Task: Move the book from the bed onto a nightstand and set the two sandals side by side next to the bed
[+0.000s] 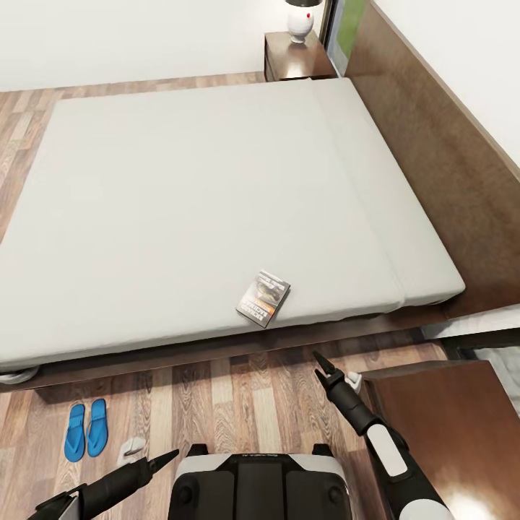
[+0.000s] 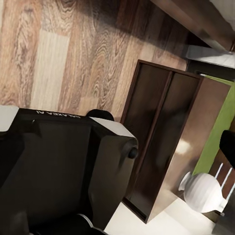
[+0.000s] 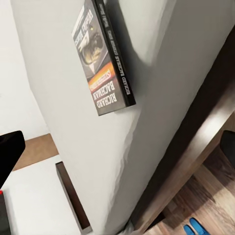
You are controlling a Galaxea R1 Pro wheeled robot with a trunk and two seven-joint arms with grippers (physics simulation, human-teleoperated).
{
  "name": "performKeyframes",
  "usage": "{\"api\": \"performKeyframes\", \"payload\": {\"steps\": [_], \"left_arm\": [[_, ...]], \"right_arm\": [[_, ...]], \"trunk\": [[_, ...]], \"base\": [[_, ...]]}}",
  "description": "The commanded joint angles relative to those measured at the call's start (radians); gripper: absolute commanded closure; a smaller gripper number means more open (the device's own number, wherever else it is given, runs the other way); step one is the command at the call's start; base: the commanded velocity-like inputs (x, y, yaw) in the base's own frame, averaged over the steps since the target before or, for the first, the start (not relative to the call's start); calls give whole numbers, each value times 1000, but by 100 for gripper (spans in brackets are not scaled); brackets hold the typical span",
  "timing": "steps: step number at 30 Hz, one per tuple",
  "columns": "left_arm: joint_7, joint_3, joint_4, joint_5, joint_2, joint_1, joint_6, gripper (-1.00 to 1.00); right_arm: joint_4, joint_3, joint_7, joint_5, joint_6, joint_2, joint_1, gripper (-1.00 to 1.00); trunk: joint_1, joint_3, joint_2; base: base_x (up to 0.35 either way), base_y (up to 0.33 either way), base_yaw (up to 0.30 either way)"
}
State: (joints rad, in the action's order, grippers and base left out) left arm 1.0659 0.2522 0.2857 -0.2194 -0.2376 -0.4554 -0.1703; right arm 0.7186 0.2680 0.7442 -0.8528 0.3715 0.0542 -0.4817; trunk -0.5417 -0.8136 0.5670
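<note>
The book lies flat near the front edge of the bed's grey mattress; its dark cover and orange band also show in the right wrist view. My right gripper hovers open over the floor just short of the bed frame, pointing toward the book, with nothing between its fingers. The two blue sandals lie side by side on the floor by the bed's front left. My left gripper hangs low over the floor to the right of the sandals, open and empty.
One dark wooden nightstand stands close at my right, also in the left wrist view with a white lamp. A second nightstand with a lamp stands beyond the bed. The headboard runs along the right. My base is below.
</note>
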Motion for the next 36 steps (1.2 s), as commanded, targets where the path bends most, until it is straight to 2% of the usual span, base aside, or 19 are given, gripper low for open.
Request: {"api": "performKeyframes", "payload": {"steps": [1,14,21,33,36], "left_arm": [[3,0,0,-6,0,0,-11,-100],[4,1,0,-8,0,0,-11,-100],[3,0,0,-8,1,0,-11,-100],[3,1,0,-6,10,0,-10,-100],[3,0,0,-6,11,0,-10,-100]], "right_arm": [[0,4,2,-6,9,1,0,-100],[-5,3,6,-6,9,6,0,-100],[-73,-3,7,-5,9,16,0,-100],[-83,-5,8,-5,10,18,1,-100],[-83,-7,8,-5,10,28,1,-100]], "trunk": [[0,-1,1],[0,-1,1],[0,-1,1],[0,-1,1],[0,-1,1]], "base": [[0,0,0],[100,0,0],[89,44,0],[61,41,0],[33,77,0]]}}
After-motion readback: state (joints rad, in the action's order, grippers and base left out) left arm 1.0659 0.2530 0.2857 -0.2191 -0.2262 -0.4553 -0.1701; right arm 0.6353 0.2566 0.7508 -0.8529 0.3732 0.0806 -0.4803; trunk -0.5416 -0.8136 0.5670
